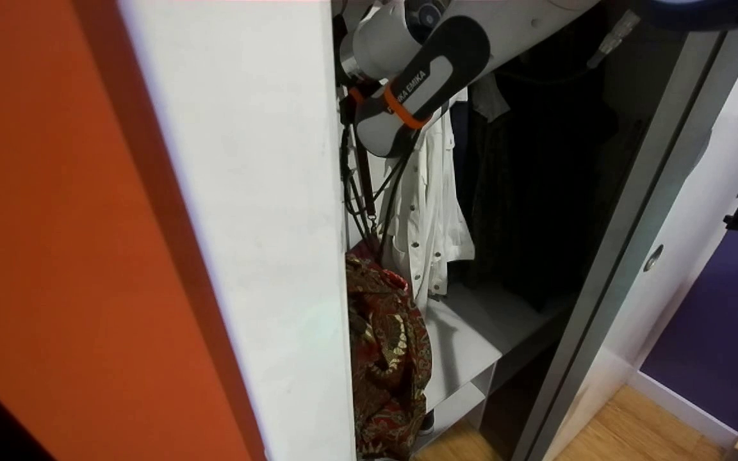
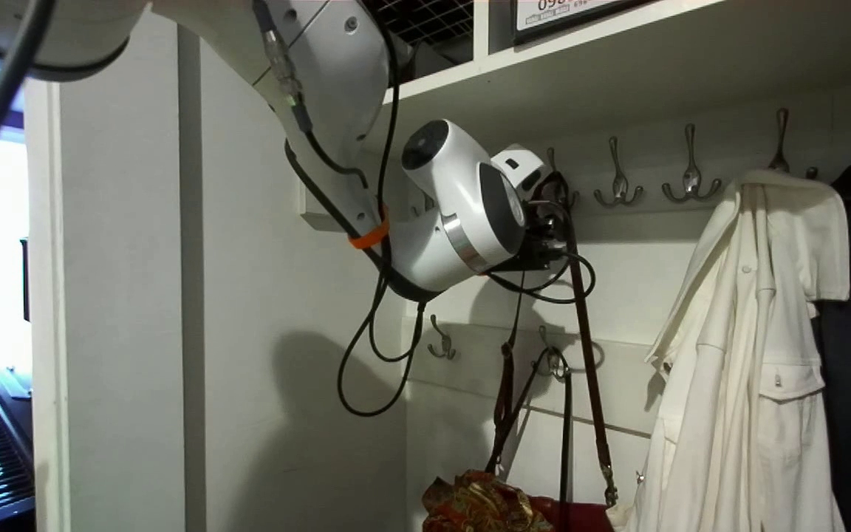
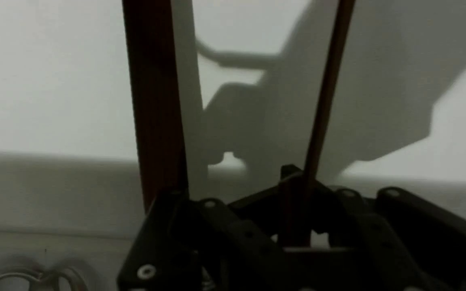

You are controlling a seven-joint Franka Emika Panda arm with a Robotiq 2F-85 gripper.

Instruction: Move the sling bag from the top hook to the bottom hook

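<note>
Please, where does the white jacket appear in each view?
In an exterior view: white jacket just right of centre, below the robot arm.
In an exterior view: white jacket on the right.
Wrist view: not visible.
Shared landmark: the wide brown strap, in both exterior views and, apparently, the wrist view.

In the wrist view my black, jointed gripper [image 3: 303,184] was so dark and blurred that I could not tell whether it pinched the narrow brown leather strap [image 3: 326,105] or merely flanked it; the curved silver metal hook [image 3: 42,279] ran off the bottom edge. In an exterior view I could not make the gripper out behind my white, orange-banded arm [image 1: 436,77]. In an exterior view the bottom edge cut off the red sling bag [image 2: 586,515] and the crumpled red-and-gold cloth [image 2: 477,506].
</note>
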